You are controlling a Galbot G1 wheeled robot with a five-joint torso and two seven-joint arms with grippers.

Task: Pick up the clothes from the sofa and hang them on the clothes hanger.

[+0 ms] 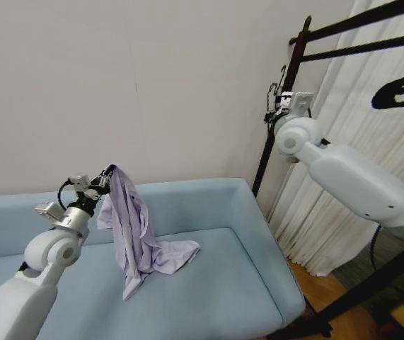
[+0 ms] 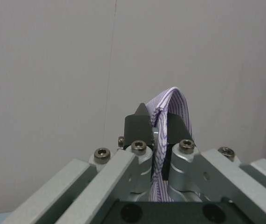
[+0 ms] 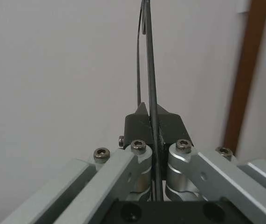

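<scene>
The left hand [image 1: 105, 177] pinches a purple shirt [image 1: 134, 234] up high; its end lies on the blue sofa [image 1: 216, 283]. The right hand [image 1: 284, 105] is up by the dark rack [image 1: 297, 49].

Left wrist: only a thin fold is squeezed, so the shirt might slip out.

Right wrist: that hand pinches a thin black hanger [image 3: 150, 70], which might twist.

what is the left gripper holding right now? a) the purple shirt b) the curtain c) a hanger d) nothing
a: the left gripper is shut on a fold of the shirt, held up above the sofa with its lower end on the seat; the hanger is in the right gripper.
</scene>
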